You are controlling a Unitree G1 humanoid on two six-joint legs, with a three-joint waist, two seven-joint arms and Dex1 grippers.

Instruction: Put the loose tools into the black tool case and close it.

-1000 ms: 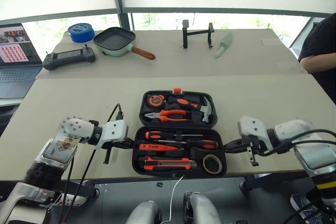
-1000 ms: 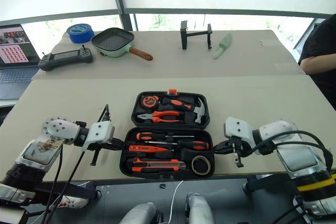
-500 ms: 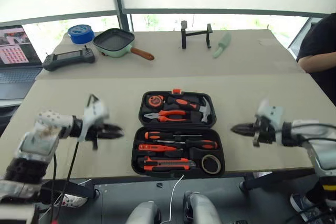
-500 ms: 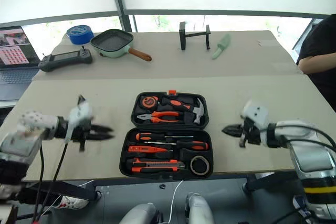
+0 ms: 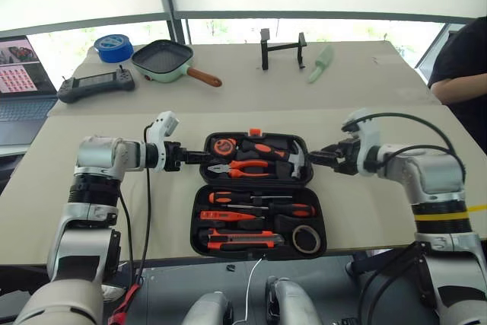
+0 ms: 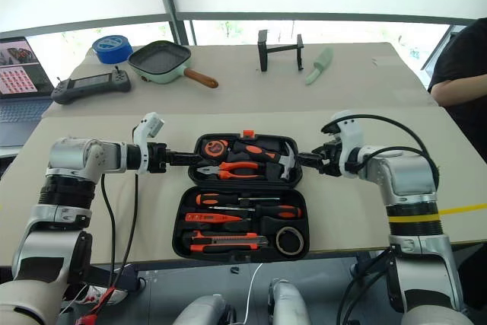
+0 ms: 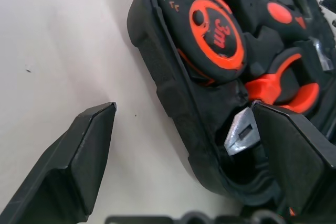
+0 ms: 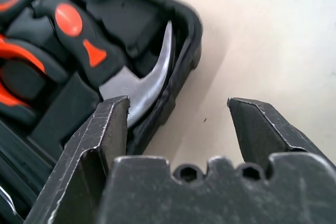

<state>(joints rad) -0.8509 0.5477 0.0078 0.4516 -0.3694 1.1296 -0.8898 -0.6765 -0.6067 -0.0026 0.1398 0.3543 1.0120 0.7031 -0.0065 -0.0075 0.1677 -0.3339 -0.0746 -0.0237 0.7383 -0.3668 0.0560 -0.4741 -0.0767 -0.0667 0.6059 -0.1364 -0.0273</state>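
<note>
The black tool case (image 5: 196,222) lies open in the middle of the table, with its orange latch (image 5: 256,132) on the far rim. Two black-and-orange screwdrivers (image 5: 262,197), a slim orange one (image 5: 228,215), the utility knife (image 5: 236,243) and the tape roll (image 5: 307,240) lie in recesses of the near half. My left gripper (image 5: 202,156) is open at the lid's left rim, straddling it (image 7: 181,114). At the lid's right rim my right gripper (image 5: 318,156) is open astride the rim by the hammer claw (image 8: 177,103).
The lid holds a tape measure (image 5: 225,145), pliers (image 5: 247,167) and a hammer (image 5: 293,159). At the back stand a green-rimmed pan (image 5: 163,57), a blue tape roll (image 5: 114,43), a controller (image 5: 95,84), a laptop (image 5: 19,66) and a black stand (image 5: 281,47). A person's sleeve (image 5: 460,66) is far right.
Both arms moved forward from beside the case's near half to the two sides of the lid. Both wrists rolled, and both grippers went from shut to open.
</note>
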